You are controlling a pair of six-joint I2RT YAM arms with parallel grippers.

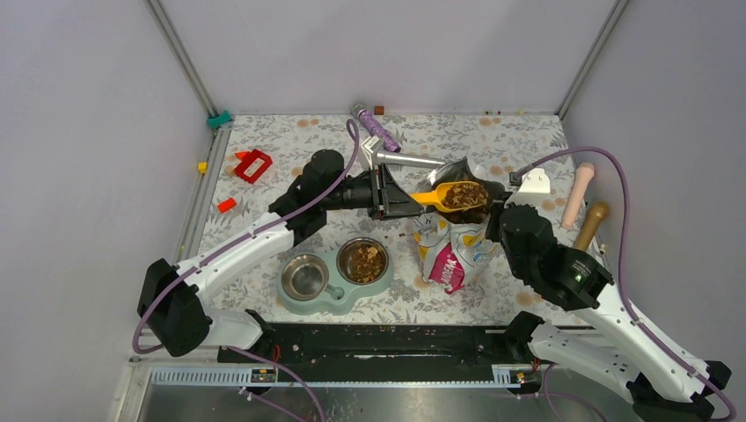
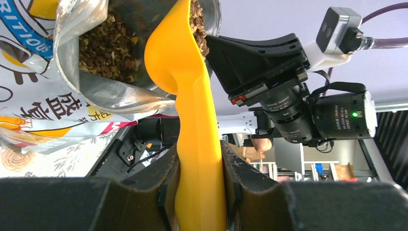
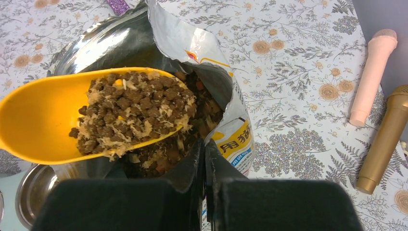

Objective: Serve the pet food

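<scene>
My left gripper [image 2: 199, 168] squeezes the scoop [image 2: 185, 72] by its handle, open only as wide as that handle. My right gripper [image 3: 204, 159] is closed tight. I think it pinches the bag [image 3: 231, 139] rim, but that spot is hard to see. The food [image 3: 134, 110] is heaped in the scoop, over the bag mouth. The scoop lies sideways, handle toward my left arm. The empty bowl [image 1: 304, 277] sits closer to me and off to the left, nearest my left arm.
</scene>
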